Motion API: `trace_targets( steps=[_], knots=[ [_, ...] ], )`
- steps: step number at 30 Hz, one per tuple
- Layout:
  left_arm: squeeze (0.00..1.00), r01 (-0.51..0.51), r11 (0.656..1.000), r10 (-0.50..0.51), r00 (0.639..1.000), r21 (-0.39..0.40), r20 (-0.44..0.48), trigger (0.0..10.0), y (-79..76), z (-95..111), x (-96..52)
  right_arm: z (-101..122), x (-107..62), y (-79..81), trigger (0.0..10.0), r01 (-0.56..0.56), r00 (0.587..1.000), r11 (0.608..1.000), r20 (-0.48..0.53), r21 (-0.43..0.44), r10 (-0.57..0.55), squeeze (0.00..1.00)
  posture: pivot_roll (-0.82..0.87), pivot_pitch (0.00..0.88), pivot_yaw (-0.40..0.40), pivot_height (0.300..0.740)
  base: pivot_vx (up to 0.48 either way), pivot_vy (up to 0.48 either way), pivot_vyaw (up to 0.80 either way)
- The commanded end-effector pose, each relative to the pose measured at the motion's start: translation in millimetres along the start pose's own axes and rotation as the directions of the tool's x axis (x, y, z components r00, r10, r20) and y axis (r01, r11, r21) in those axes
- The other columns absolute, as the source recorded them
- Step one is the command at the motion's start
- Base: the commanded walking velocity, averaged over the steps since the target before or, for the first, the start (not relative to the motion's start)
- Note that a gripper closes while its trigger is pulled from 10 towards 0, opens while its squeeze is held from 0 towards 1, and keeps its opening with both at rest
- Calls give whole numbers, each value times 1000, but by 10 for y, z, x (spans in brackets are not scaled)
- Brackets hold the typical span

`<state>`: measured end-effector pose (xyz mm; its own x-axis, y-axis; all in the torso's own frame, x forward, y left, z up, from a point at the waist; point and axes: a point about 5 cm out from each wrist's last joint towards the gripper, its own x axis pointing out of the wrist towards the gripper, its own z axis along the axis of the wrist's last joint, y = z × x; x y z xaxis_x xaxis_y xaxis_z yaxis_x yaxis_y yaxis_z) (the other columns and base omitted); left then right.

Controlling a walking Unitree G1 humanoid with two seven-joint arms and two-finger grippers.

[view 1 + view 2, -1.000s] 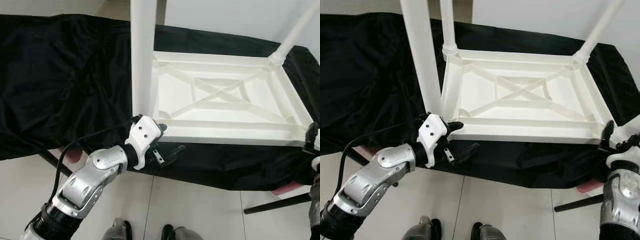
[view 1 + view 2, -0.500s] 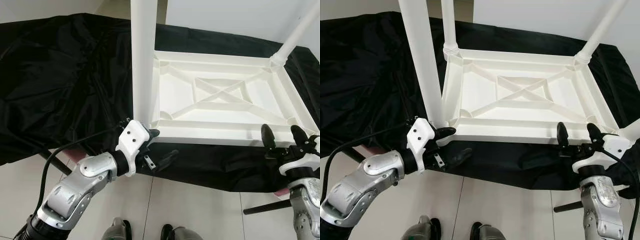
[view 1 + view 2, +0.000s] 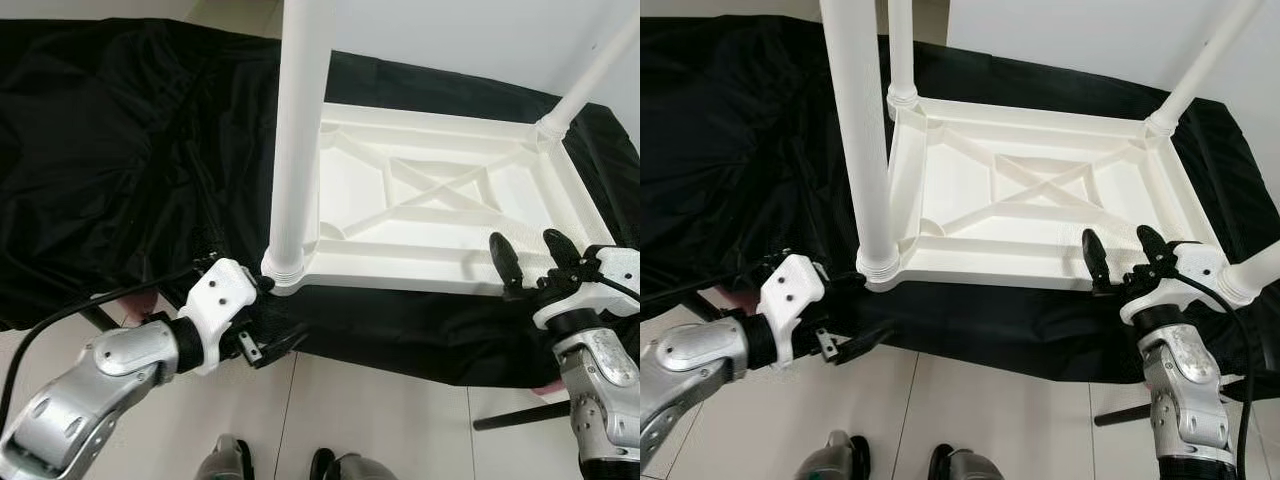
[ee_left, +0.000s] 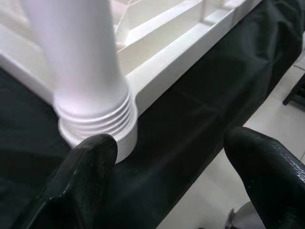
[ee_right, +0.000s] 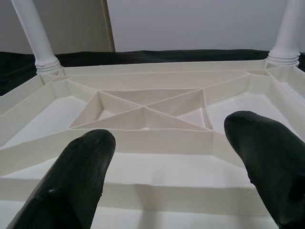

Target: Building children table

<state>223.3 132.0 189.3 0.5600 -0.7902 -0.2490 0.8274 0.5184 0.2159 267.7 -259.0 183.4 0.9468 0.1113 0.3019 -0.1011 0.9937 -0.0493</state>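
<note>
A white plastic children's table [image 3: 440,265] lies upside down on a black cloth. Its legs stand upward: a thick near-left leg [image 3: 300,130], a far-left leg [image 3: 902,50], a far-right leg [image 3: 590,80] and a near-right leg [image 3: 1258,272]. My left gripper [image 3: 270,318] is open, just in front of and below the threaded base [image 4: 97,117] of the near-left leg, not touching it. My right gripper [image 3: 532,258] is open, its fingers [image 5: 81,176] pointing over the table's near rail [image 5: 143,169] toward the ribbed underside.
The black cloth [image 3: 120,170] covers a low surface and hangs over its near edge. Pale floor tiles [image 3: 400,420] lie below, with my feet at the bottom. A black stand leg [image 3: 510,415] slants across the floor at the right. A white wall rises behind.
My left gripper has drawn back toward me and to the left, away from the leg's base. My right gripper has come into view and moved left along the near rail. The camera shifted slightly.
</note>
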Motion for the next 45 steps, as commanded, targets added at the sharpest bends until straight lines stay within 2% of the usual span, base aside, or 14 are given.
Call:
trace_targets(
  steps=[1, 3, 5, 11, 13, 24, 25, 31, 37, 45],
  knots=[
    [0, -35, 999, 35, 999, 18, -2, 10000, 42, 16, -42, -55, 16, 27, 10000, -23, 999, 999, -28, 22, 24, 0, 157, 166, -136, 740, 0, 0, 0],
    [0, -95, 995, 95, 995, 15, 9, 10000, 122, 41, -48, -78, 43, 91, 10000, -67, 997, 997, -39, 48, 69, 0, 163, 167, -141, 740, 0, 0, 0],
    [0, -99, 995, 99, 995, 11, 9, 10000, 127, 44, -47, -82, 44, 100, 10000, -75, 996, 996, -42, 54, 77, 0, 163, 167, -141, 740, 0, 0, 0],
    [0, -194, 981, 194, 980, 4, 38, 10000, 254, 77, -2, -139, 10, 271, 10000, -178, 981, 981, -69, 73, 183, 0, 156, 164, -141, 740, 0, 0, 0],
    [0, -206, 979, 206, 977, -11, 54, 10000, 282, 93, 50, -152, -7, 304, 10000, -192, 977, 978, -74, 86, 199, 0, 147, 163, -137, 740, 0, 0, 0],
    [0, -248, 968, 249, 963, -19, 99, 10000, 373, 163, 192, -147, -35, 266, 10000, -178, 980, 980, -72, 85, 185, 0, 117, 165, -125, 740, 0, 0, 0],
    [0, -249, 968, 251, 960, -29, 121, 10000, 389, 201, 261, -148, -46, 258, 10000, -176, 980, 981, -73, 86, 183, 0, 114, 167, -122, 740, 0, 0, 0],
    [0, -233, 971, 238, 958, -47, 162, 10000, 386, 279, 405, -151, -68, 259, 10000, -174, 981, 981, -75, 86, 180, 0, 106, 170, -117, 740, 0, 0, 0],
    [0, -120, 992, 127, 963, -41, 240, 10000, 196, 442, 665, -160, -125, 312, 10000, -220, 969, 970, -87, 104, 230, 0, 98, 174, -113, 740, 0, 0, 0],
    [0, -55, 997, 67, 958, -50, 277, 10000, 68, 543, 827, -146, -186, 366, 10000, -309, 940, 944, -113, 116, 322, 0, 86, 181, -99, 740, 0, 0, 0]
  ],
)
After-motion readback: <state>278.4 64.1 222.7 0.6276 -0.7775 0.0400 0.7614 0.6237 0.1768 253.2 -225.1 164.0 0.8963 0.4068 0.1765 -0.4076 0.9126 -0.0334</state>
